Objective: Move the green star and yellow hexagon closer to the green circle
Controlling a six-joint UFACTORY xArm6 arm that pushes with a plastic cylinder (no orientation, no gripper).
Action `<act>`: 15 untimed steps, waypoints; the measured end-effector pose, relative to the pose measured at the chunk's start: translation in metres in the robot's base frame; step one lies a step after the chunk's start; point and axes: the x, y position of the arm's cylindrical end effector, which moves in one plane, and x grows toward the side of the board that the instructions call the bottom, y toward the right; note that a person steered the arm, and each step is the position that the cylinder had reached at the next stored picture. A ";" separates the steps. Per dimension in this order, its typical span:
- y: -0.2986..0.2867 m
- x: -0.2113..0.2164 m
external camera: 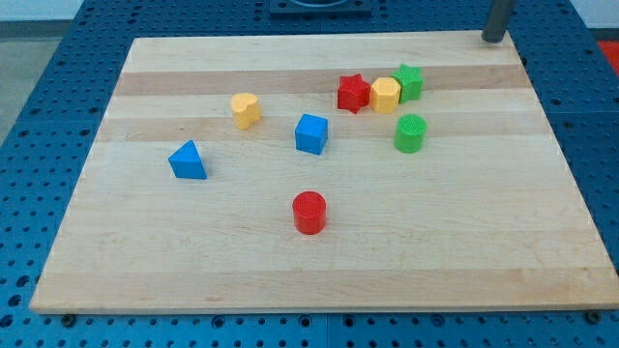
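approach step: my tip (pixel 493 40) stood at the tabletop (pixel 290 271) top edge, touching no block.
end effector a bare rod, holding nothing; next push judged: green star (pixel 409 82) and yellow hexagon (pixel 386 95) down toward green circle (pixel 410 133).

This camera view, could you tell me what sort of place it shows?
Probably a robotics lab bench: a wooden board lies on a blue perforated table, small coloured blocks such as the green star sit on it, and my tip hangs at the view's top right.

Pale matt wooden board (pixel 319 261) with visible grain; ridged, plastic-looking green circle (pixel 410 132) and star (pixel 409 82); perforated blue table (pixel 39 106).
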 end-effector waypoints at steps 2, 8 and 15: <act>-0.022 0.023; -0.129 0.075; -0.158 0.117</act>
